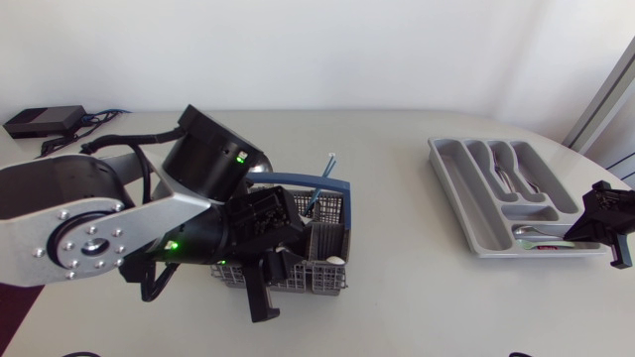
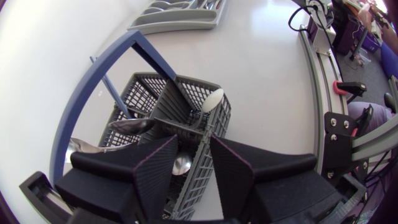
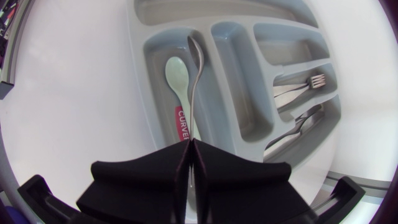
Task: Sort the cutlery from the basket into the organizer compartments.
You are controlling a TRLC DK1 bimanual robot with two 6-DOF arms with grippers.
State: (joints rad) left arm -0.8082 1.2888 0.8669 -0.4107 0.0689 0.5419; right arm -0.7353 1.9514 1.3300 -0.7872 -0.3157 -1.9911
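- The right tool (image 3: 189,163) is clamped tight on the handle of a metal spoon (image 3: 194,81), one finger on each side.
- That spoon reaches ahead of the tool over the crosswise end compartment of the organizer (image 1: 454,198), bowl end farthest from the fingers. I cannot tell whether it touches the compartment floor.
- A pale spoon (image 3: 177,74) lies in the same compartment, just beside the metal one.
- Forks (image 3: 305,83) lie in the long compartments.
- The left tool (image 2: 194,171) hangs over the basket (image 2: 146,87), fingers partly open and holding nothing.
- The grey basket, with a blue handle (image 2: 81,106), stands on the worktop (image 1: 417,288), well apart from the organizer.
- A white spoon (image 2: 212,99) stands in a corner cell of the basket, and more metal cutlery (image 2: 132,125) lies in other cells.
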